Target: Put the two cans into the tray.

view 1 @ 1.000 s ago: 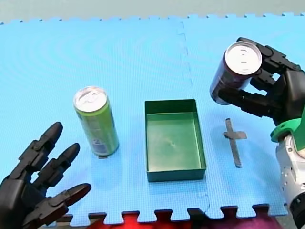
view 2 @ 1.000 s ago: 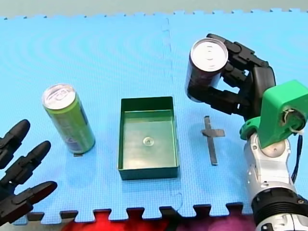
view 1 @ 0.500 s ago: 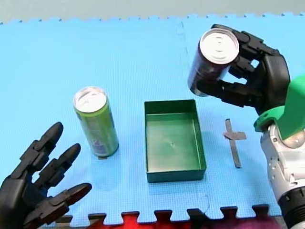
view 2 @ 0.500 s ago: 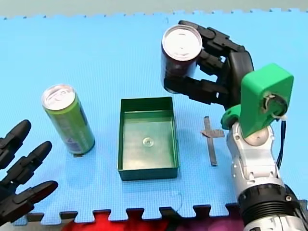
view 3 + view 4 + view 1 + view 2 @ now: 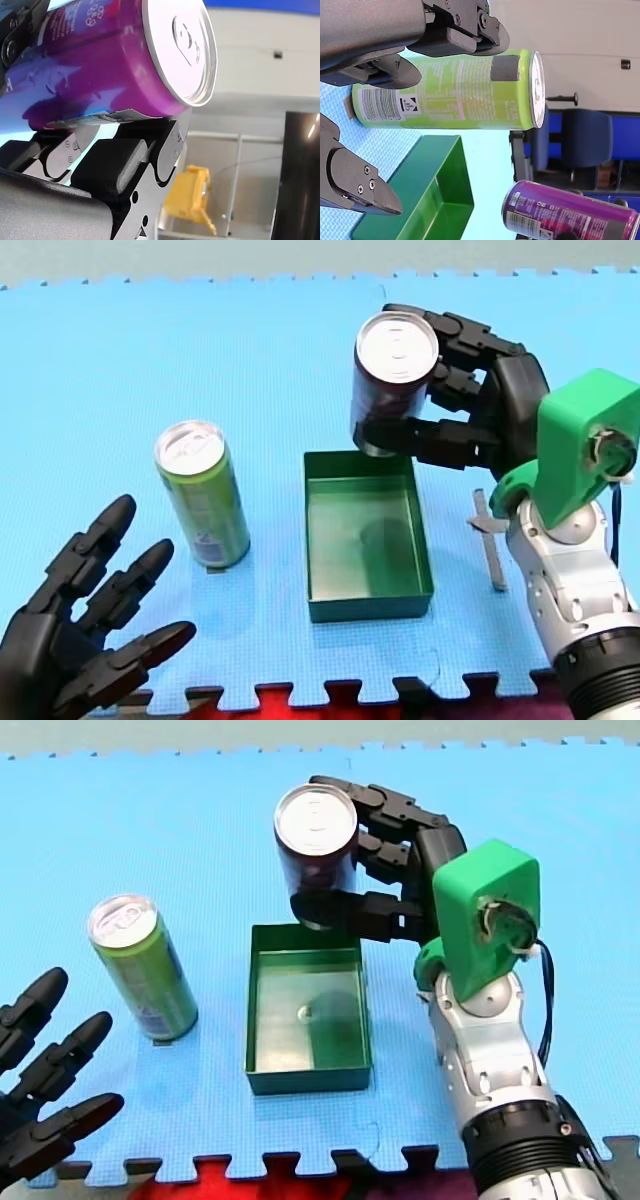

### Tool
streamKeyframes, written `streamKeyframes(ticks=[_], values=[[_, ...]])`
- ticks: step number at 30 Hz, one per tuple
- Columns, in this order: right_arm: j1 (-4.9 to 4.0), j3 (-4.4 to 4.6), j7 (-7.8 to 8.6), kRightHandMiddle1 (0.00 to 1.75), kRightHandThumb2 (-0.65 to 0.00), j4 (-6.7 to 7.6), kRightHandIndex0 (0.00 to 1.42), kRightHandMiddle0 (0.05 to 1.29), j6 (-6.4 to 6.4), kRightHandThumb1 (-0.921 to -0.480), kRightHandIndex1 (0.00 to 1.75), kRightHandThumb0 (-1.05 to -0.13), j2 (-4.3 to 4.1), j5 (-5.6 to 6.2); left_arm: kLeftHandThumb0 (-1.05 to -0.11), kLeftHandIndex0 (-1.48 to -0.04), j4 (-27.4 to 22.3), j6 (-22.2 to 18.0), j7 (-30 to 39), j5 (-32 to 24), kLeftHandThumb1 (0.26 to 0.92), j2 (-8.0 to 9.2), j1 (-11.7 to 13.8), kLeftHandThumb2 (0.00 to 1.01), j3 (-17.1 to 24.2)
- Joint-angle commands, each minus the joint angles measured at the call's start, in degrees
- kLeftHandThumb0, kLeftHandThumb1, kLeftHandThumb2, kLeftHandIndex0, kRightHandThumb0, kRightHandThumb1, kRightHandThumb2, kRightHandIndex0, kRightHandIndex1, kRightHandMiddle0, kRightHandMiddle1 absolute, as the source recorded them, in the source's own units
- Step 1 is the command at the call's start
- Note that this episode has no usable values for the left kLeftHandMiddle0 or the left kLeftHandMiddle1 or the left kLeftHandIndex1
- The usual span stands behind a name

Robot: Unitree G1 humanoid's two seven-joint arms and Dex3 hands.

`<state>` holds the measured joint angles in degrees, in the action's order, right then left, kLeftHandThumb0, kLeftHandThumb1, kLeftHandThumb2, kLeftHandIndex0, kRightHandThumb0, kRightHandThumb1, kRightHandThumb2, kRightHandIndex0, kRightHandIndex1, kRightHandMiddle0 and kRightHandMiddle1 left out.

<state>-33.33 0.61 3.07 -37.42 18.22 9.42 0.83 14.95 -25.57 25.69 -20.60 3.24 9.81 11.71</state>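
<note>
Purple aluminium drink can [image 5: 395,380] is being held in the air by the right robot hand [image 5: 478,400], with the black fingers [image 5: 115,165] being pressed around its side and the lid facing up. The can is being held over the far rim of the green rectangular tray [image 5: 368,607], not yet over the middle, and clear of the tray floor.

The tall lime-green drink can [image 5: 205,500] is being left standing upright on the blue foam mat [image 5: 200,360], just beside the tray's left wall. The left robot hand [image 5: 85,640] is being held near the front edge of the mat with nothing in it.

By the look of it, the first placing is being carried out. To do it well, the purple can should be brought nearer until its base is inside the far wall, then levelled and lowered until it is being borne by the tray floor, and only then let go. Room is probably best left at one end for the green can.
</note>
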Motion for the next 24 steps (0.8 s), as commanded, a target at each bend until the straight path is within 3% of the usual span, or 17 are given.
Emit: streamKeyframes(ticks=[1, 4, 8, 10, 12, 14, 21, 24], values=[[-1.06, 0.22, -0.58, 0.0, 0.0, -2.04, 1.34, 1.23, 2.05, -0.766, 0.0, -0.373, 0.59, -0.26, -0.888, -0.27, -0.04, -0.2, 0.05, -0.26, 0.687, 0.09, -0.02, 0.0, 0.19], [-1.99, 0.51, -0.84, 0.0, 0.0, -5.07, 1.34, 1.23, 3.95, -0.765, 0.0, -0.374, 1.2, -0.74, -0.887, -0.27, -0.09, -0.21, -0.01, -0.23, 0.687, 0.04, -0.05, 0.0, 0.22], [-2.77, 0.57, -0.35, 0.0, -0.001, -7.84, 1.34, 1.24, 4.57, -0.766, 0.0, -0.373, 1.75, -0.75, -0.886, -0.27, -0.29, -0.17, 0.12, -0.33, 0.688, 0.16, 0.1, 0.0, 0.32], [-3.13, 0.43, -0.24, 0.0, -0.001, -8.6, 1.34, 1.24, 3.59, -0.766, 0.0, -0.373, 1.79, -0.65, -0.886, -0.27, -0.39, -0.16, 0.15, -0.31, 0.689, 0.19, 0.15, 0.0, 0.34], [-3.73, 0.38, -0.99, 0.0, -0.001, -9.37, 1.34, 1.24, 0.5, -0.767, 0.0, -0.373, 1.72, -0.98, -0.885, -0.27, -0.55, -0.22, 0.11, -0.23, 0.689, 0.13, 0.25, 0.0, 0.31], [-4.22, 0.38, -1.98, 0.0, -0.001, -10.61, 1.34, 1.24, -1.62, -0.768, 0.0, -0.373, 1.82, -1.41, -0.886, -0.27, -0.61, -0.25, 0.07, -0.2, 0.69, 0.1, 0.29, 0.0, 0.32], [-6.12, 0.44, -5.53, 0.0, 0.0, -18.29, 1.35, 1.24, -1.77, -0.767, 0.0, -0.371, 2.4, -3.09, -0.889, -0.27, -0.82, -0.11, 0.03, -0.22, 0.692, 0.1, 0.46, 0.0, 0.35], [-6.48, 0.37, -6.29, 0.0, 0.0, -19.87, 1.36, 1.24, -1.16, -0.767, 0.0, -0.369, 2.49, -3.5, -0.889, -0.27, -0.89, 0.0, -0.07, -0.28, 0.691, -0.02, 0.55, 0.0, 0.34]])
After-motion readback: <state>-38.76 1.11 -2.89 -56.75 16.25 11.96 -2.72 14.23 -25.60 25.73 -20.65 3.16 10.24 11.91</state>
